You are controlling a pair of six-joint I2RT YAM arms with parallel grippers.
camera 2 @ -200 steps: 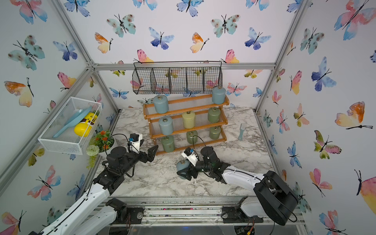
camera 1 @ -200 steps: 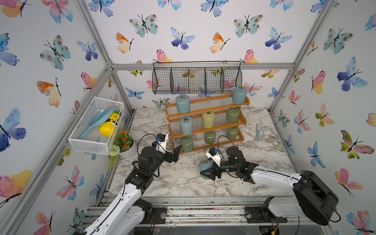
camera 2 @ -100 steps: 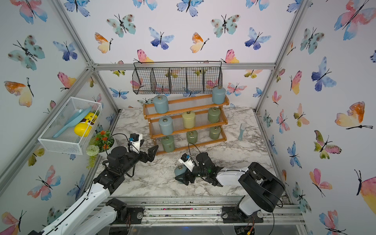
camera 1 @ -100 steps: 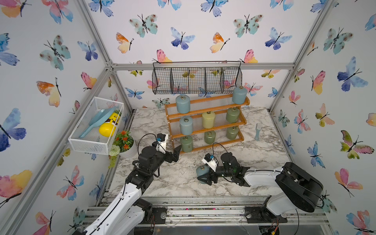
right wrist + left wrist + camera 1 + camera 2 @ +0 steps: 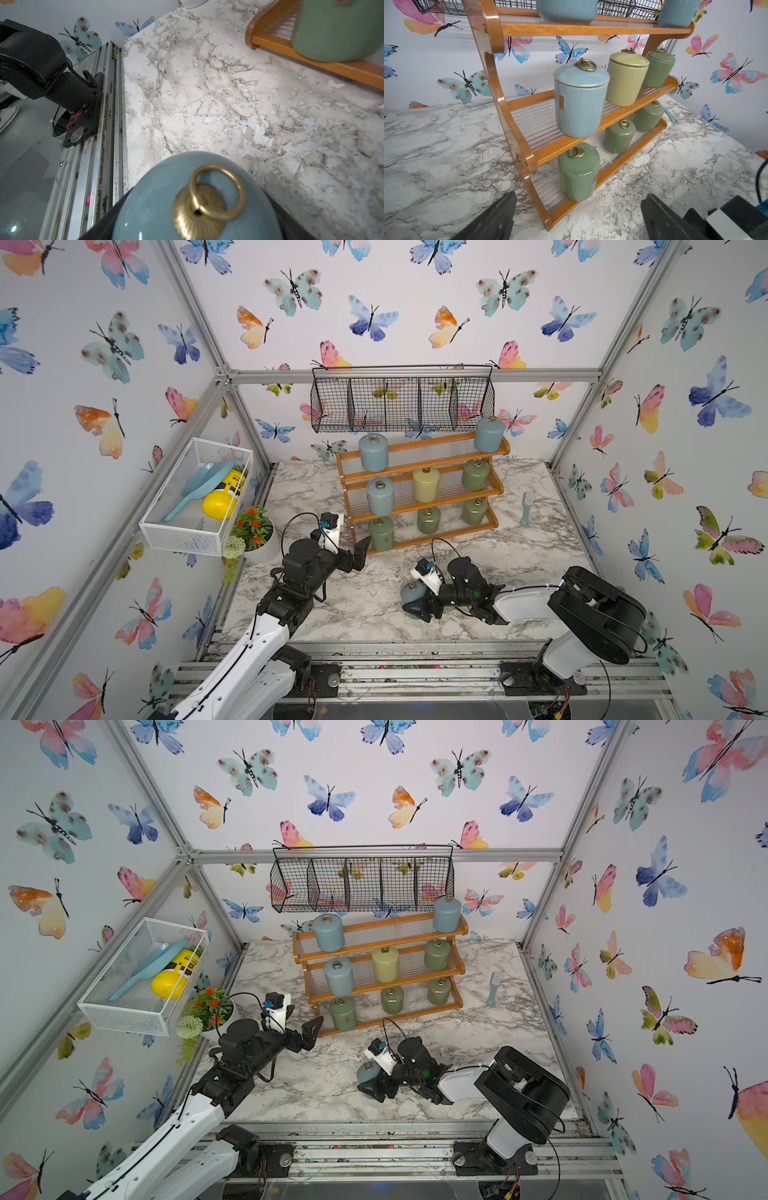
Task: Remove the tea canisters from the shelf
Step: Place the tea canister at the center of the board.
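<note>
Butterfly-papered walls [image 5: 415,323] enclose a marble table [image 5: 374,614]. At left, the left gripper [image 5: 359,551] gapes wide and empty, facing the shelf [image 5: 449,501], where eight tea canisters [image 5: 426,485] stand. Rightward, the right gripper [image 5: 415,603] is clamped around a blue-grey canister [image 5: 149,197] low near the table's front. Glazed, likely slippery, weighty and breakable, they seem best gripped round the body, not by the ring pull [image 5: 216,191].

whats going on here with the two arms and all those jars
The right gripper is shut on a blue-grey tea canister, low over the marble table in front of the shelf; whether it touches down is unclear. The left gripper is open, facing the sage green canister at the bottom tier's end. Eight canisters stand on the shelf.
</note>
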